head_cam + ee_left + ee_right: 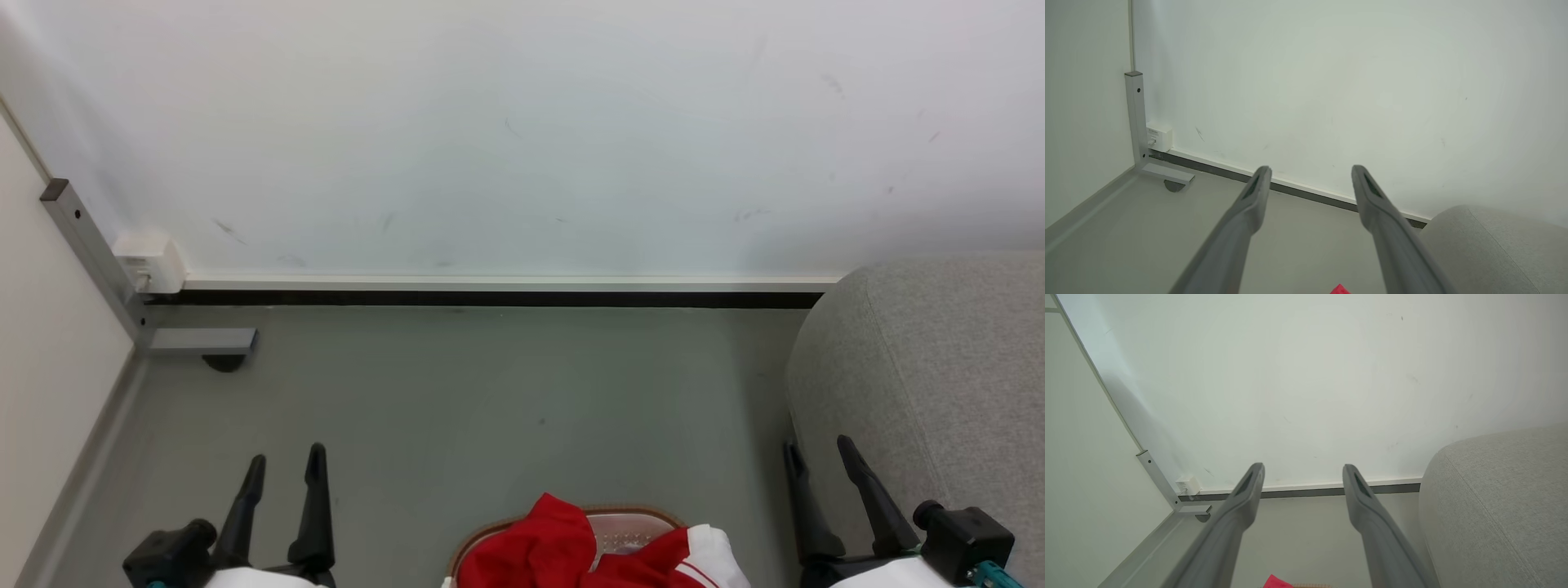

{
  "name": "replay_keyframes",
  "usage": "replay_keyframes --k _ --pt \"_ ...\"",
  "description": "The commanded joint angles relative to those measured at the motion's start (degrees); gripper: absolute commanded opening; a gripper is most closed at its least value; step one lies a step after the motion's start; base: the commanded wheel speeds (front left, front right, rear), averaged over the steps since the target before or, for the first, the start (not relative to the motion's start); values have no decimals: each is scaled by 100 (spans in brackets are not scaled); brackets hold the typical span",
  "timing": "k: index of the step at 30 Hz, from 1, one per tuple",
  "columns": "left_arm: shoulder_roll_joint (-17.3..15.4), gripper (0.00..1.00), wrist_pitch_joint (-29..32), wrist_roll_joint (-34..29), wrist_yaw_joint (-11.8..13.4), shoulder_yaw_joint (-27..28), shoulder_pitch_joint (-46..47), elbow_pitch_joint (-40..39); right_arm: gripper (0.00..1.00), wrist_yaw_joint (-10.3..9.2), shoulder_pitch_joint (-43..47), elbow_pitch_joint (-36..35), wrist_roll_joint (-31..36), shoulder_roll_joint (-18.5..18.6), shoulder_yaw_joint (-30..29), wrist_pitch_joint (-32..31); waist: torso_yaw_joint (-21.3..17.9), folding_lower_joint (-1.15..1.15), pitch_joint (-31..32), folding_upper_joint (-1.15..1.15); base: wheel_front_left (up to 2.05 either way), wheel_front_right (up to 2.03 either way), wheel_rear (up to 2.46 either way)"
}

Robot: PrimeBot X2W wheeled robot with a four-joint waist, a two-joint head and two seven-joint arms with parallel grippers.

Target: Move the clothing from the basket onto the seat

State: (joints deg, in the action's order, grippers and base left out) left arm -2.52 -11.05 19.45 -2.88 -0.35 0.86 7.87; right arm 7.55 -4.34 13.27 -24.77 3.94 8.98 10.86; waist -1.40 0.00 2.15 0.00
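The red clothing (pixel 563 551) lay piled in the basket (pixel 633 531), the left tool (pixel 287 454) hung left of the basket and the right tool (pixel 817 445) right of it, both with fingers apart and holding nothing, and the grey seat (pixel 922 367) stood near the basket's right side.

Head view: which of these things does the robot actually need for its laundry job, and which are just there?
Part of the job: the clothing, red and white, lying in the basket; the seat; the left gripper and right gripper, both open.

Just there: grey metal post; white wall box; floor.
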Motion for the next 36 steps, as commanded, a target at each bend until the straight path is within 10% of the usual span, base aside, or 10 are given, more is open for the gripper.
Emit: replay_keyframes --k 1,36 --pt "-49 100 -27 -122 28 7 -22 -62 100 -8 -53 -46 78 63 20 55 -1 0 3 0 0 0 0" --pt "-58 100 -422 -1584 43 -106 -172 -63 100 -12 -53 -8 1407 77 183 444 -85 0 138 0 0 0 0"
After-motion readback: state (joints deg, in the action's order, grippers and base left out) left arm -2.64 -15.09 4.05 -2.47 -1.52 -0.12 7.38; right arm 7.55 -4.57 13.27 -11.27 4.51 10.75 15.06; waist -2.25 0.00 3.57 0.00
